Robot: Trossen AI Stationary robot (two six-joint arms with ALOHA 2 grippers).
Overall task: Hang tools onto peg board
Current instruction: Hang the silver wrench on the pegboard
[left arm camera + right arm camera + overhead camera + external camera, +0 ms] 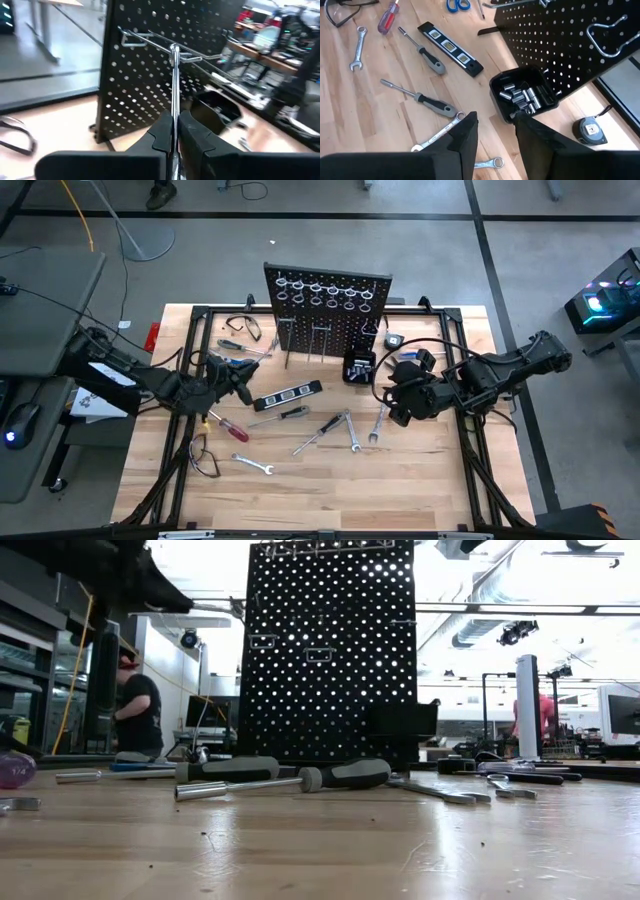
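On the wooden table [330,490], the peg board [330,310] stands upright at the far edge, with the arms reaching in from either side.

The left gripper [245,377] is in front of the board's left part. Its fingers are clenched on a thin silver tool [174,95], which sticks straight out past the fingertips toward the board. The tool's far end lines up with a wire hook [150,39] on the panel; whether it touches the hook cannot be told.

The right gripper [398,402] hangs over the table's right half, in front of the board's right end. Its fingers stand apart with nothing between them. A small black box [522,95] of metal bits lies just beyond its fingertips, at the foot of the board.

The other tools lie flat on the table between the two grippers:
- a black level [287,396]
- a grey screwdriver [283,416]
- a second screwdriver [322,430]
- a red screwdriver [230,428] nearer the left arm
- two wrenches [352,435], close below the right gripper
- a lone wrench [253,465] toward the near edge
- blue scissors [235,345] by the board's left end
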